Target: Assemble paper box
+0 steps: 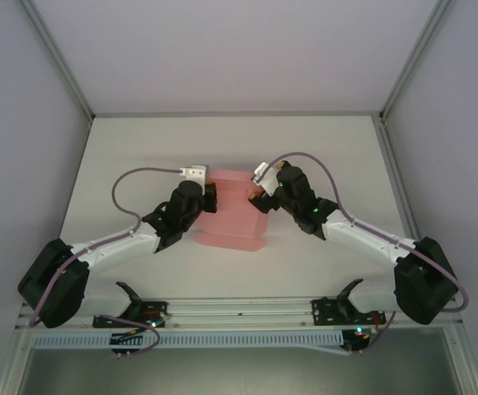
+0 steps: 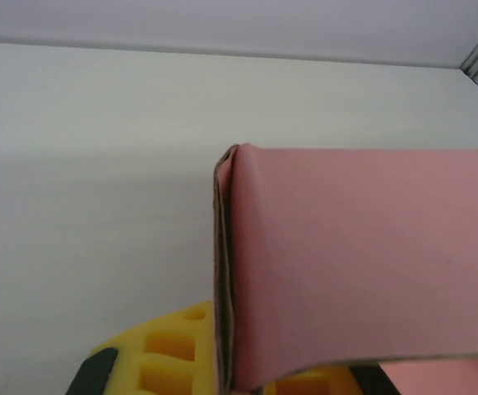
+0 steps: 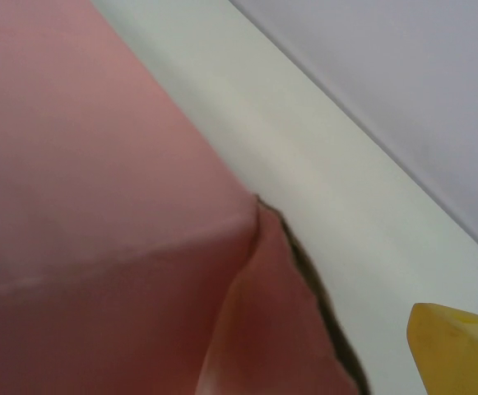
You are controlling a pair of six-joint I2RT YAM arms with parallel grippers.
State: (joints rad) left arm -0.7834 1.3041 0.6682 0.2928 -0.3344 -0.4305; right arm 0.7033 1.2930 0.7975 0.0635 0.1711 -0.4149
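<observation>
1. The left gripper point(image 1: 211, 197) is closed. In the left wrist view its yellow pads point(image 2: 169, 358) sit on either side of a thin pink wall, so it looks like it's pinching the left side of the paper box point(image 1: 232, 226).
2. From that same camera the box's folded corner edge point(image 2: 225, 271) runs straight up out of the fingers. The flat pink panel spreads off to the right, with bare white table point(image 2: 90, 164) on the left.
3. The right gripper point(image 1: 259, 199) has its jaws spread wide and isn't clamped on anything. It's right up against the box's right side in the top view.
4. In the right wrist view one yellow fingertip point(image 3: 461, 350) pokes in at the bottom right corner. There's a strip of white table between it and the box, so that finger is off the card.
5. The box point(image 3: 99, 206) fills the left side of that view, with a creased corner and a raggedy brownish cut edge facing the finger.
6. So the box sits directly between the two grippers.
7. That puts it around the middle of the table point(image 1: 345, 164), well clear of all its edges.
</observation>
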